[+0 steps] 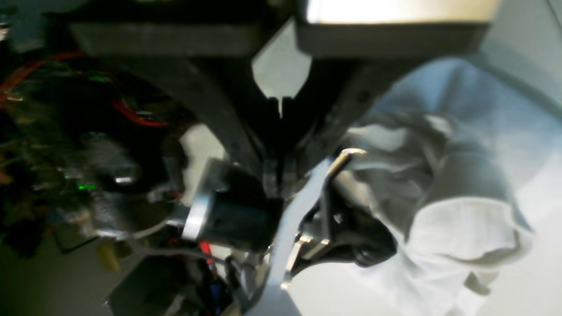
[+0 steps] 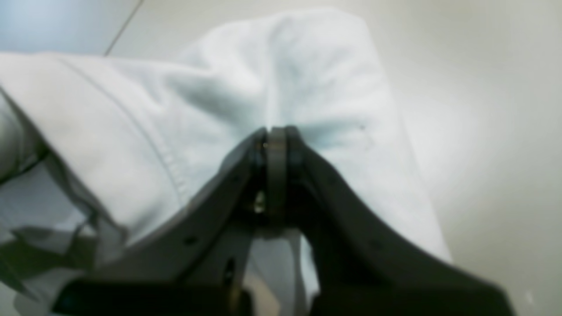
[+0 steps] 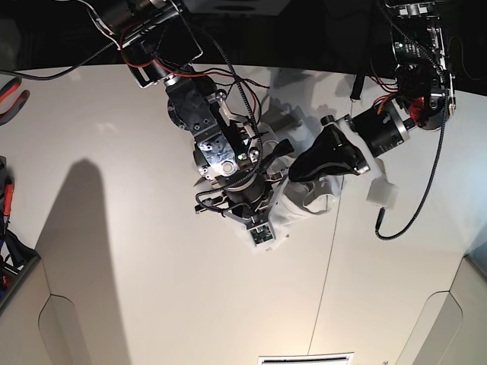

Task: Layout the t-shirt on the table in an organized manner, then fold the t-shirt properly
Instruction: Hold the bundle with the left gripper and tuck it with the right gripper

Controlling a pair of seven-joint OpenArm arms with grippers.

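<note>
The right tool (image 2: 275,136) is clamping a pinch of the t-shirt (image 2: 281,79), its jaws together on the cloth. The shirt is lying bunched mid-frame on the white bench (image 3: 152,266). The left tool (image 3: 298,173) is moving closed above it.

My white t-shirt (image 2: 131,114) sits bunched and wrinkled — a crumpled heap near the middle of the white table (image 3: 137,251), beside its thin dark seam.
</note>
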